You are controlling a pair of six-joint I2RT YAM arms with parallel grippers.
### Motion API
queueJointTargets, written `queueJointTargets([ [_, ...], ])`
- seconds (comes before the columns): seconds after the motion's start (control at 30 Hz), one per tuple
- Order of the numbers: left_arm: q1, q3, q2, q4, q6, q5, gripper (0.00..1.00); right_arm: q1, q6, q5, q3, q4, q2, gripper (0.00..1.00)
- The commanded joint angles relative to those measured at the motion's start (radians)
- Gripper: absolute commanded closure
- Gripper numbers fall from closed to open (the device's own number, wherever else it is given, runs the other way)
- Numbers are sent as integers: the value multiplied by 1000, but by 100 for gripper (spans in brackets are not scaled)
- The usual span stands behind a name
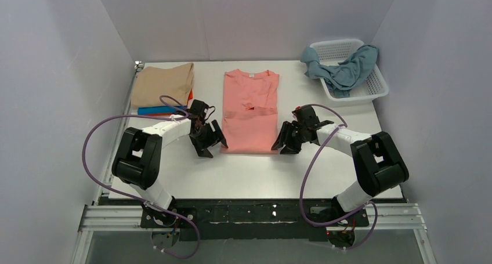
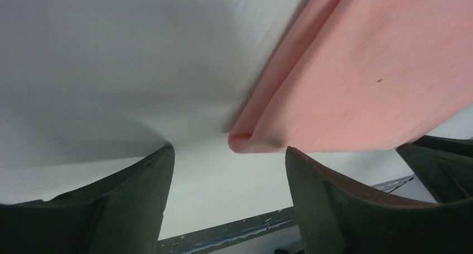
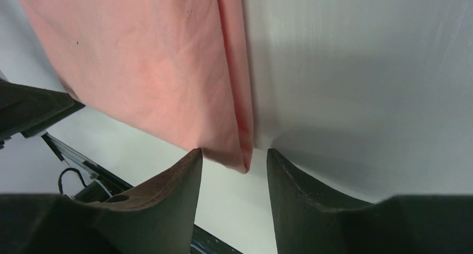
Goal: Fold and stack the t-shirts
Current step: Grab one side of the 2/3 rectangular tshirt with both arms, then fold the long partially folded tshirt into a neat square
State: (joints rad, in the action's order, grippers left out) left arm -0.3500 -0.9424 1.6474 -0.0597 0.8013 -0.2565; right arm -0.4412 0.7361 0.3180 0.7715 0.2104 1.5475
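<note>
A salmon pink cloth t-shirt lies flat in the middle of the white table. Its sides are turned in to make a long rectangle, with the collar at the far end. Our left gripper sits low at the shirt's near left corner, and our right gripper at the near right corner. In the wrist views the left jaws are spread wide and the right jaws parted less. Each pair has a doubled corner of cloth at its gap, and neither has closed on it. We judge they are placed this way to pinch both near corners and carry the hem toward the collar.

At the far left is a stack: a folded beige tan shirt on top, an orange one showing at its edge, and a bright blue one beneath. At the far right a dusty grey-blue shirt hangs crumpled over a white plastic lattice basket, not yet folded.
</note>
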Motion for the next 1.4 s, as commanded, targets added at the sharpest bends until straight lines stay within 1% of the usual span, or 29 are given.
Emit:
queueJointTargets([
  [0.0, -2, 20, 65, 9, 48, -32, 32, -11, 54, -6, -11, -68, 38, 50],
  [0.07, -1, 24, 88, -5, 61, -40, 37, -14, 58, -11, -12, -67, 51, 56],
  [0.17, -1, 27, 120, -22, 76, -52, 51, -14, 63, -26, -18, -69, 66, 62],
  [0.2, -2, 28, 126, -23, 79, -58, 53, -14, 63, -21, -17, -68, 71, 63],
  [0.3, -1, 45, 130, -34, 85, -62, 58, -16, 71, -11, -22, -77, 77, 64],
  [0.43, -2, 58, 138, -44, 91, -60, 67, -17, 74, -5, -24, -82, 86, 69],
  [0.47, -1, 56, 144, -46, 91, -57, 71, -17, 74, -2, -24, -82, 88, 74],
  [0.5, -1, 54, 151, -43, 91, -55, 77, -19, 74, 1, -26, -84, 92, 77],
  [0.53, -1, 49, 155, -39, 93, -55, 83, -18, 74, 4, -27, -86, 94, 81],
  [0.57, -2, 47, 161, -35, 94, -55, 92, -20, 74, 7, -29, -88, 96, 86],
  [0.6, -2, 47, 162, -34, 97, -55, 100, -21, 73, 8, -30, -89, 97, 97],
  [0.63, -2, 49, 161, -31, 99, -52, 100, -22, 72, 8, -33, -90, 97, 99],
  [0.8, -2, 87, 87, 25, 93, -30, 100, -29, 43, 65, -50, -35, 57, 99],
  [0.9, -11, 188, -18, 36, 121, -35, 100, -44, 26, 113, -85, 35, -14, 99],
  [1.0, -27, 294, -165, 68, 155, -32, 100, -67, 1, 155, -121, 153, -109, 99],
  [1.13, -64, 387, -415, 202, 185, -28, 100, -116, -22, 244, -147, 325, -286, 99],
  [1.23, -106, 386, -622, 365, 194, -9, 100, -155, -51, 301, -109, 492, -393, 99],
  [1.33, -127, 347, -819, 514, 195, 1, 100, -170, -53, 403, -65, 582, -474, 99],
  [1.37, -131, 322, -848, 563, 191, 5, 100, -177, -54, 446, -48, 604, -492, 99],
])
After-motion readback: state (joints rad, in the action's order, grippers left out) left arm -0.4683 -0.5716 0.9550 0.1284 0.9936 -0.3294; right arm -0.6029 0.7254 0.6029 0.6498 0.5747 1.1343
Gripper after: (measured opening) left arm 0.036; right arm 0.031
